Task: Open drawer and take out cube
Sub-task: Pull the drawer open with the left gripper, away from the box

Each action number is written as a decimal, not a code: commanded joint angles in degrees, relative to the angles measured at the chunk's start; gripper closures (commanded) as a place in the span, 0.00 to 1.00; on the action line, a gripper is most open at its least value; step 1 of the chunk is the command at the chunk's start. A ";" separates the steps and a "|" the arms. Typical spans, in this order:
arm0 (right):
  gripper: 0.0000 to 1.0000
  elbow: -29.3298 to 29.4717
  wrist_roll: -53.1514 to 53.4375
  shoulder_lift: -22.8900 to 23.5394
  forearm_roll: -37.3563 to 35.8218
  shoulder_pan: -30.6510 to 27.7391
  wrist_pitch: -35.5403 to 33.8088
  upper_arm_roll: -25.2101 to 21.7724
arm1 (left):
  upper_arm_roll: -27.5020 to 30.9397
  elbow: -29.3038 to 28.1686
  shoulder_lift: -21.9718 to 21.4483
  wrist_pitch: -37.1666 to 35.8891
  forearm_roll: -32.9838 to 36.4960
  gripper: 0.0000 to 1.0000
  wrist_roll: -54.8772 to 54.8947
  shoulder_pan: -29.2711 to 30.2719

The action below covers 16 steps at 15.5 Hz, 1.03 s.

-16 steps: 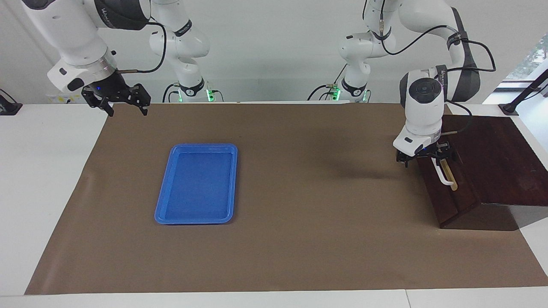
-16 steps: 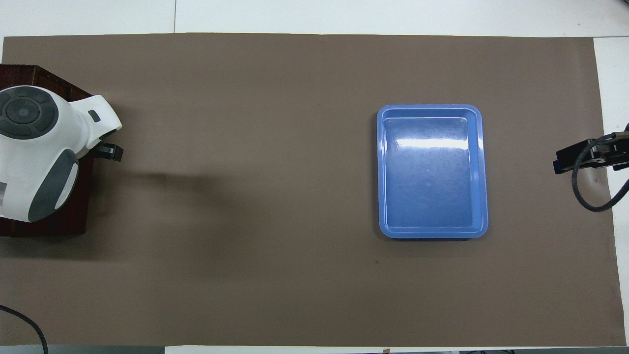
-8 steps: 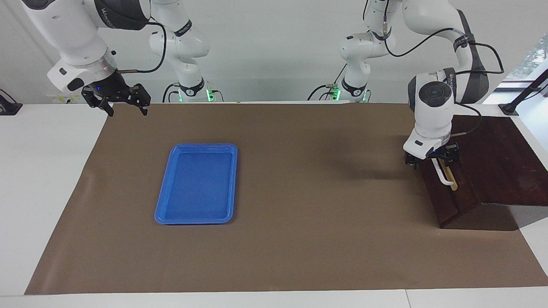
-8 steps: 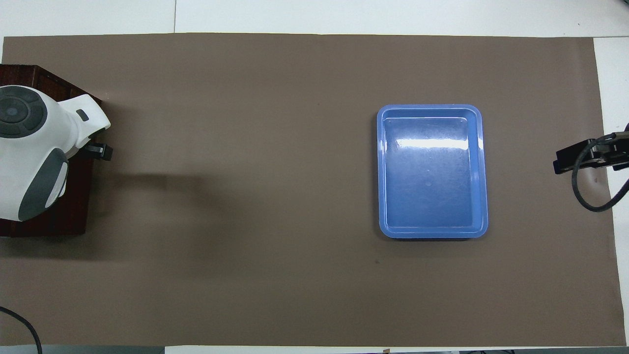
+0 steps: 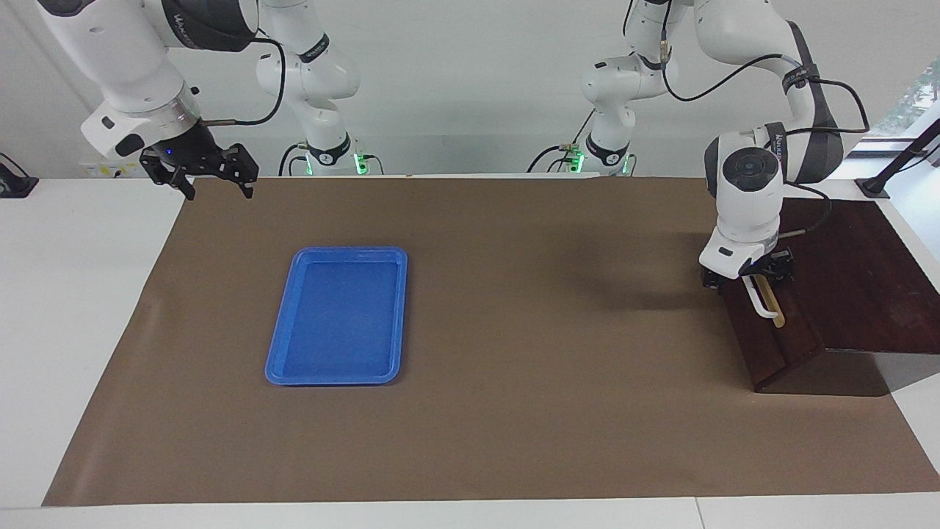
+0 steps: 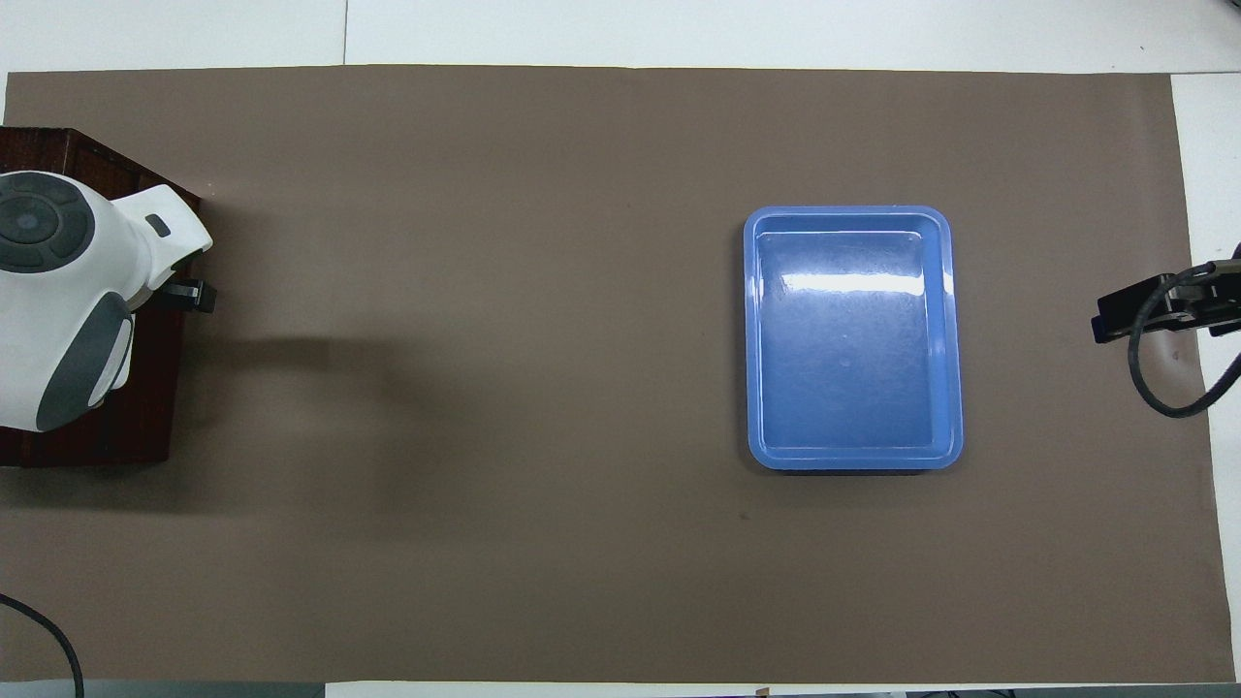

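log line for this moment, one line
left gripper: open at drawer handle | drawer: closed | cube: unseen | right gripper: open, waiting

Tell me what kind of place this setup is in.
Most likely a robotics lab bench: two white robot arms mounted at a white table covered by a brown mat, with staged props only, a blue tray and a dark wooden drawer.

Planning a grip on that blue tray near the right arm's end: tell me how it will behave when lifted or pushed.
The blue tray looks thin and shallow, probably light. Its glossy base, with glare in the overhead view, suggests slippery plastic, likely to slide on the brown mat when pushed. Its broad flat shape makes tipping or rolling unlikely; gripped by one raised rim, it may flex or tilt.
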 commanded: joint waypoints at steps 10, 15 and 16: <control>0.00 -0.77 -1.33 -0.81 0.05 -0.74 0.13 0.49 | -0.57 -2.71 0.72 2.47 1.50 0.00 -4.43 -3.17; 0.00 -0.77 -1.42 -0.81 0.05 -0.74 0.13 0.49 | -0.74 -2.36 0.72 1.07 0.71 0.00 -4.78 -7.13; 0.00 -0.77 -1.42 -0.81 0.05 -0.74 0.13 0.49 | -0.66 -2.27 0.63 0.54 0.19 0.00 -4.96 -8.44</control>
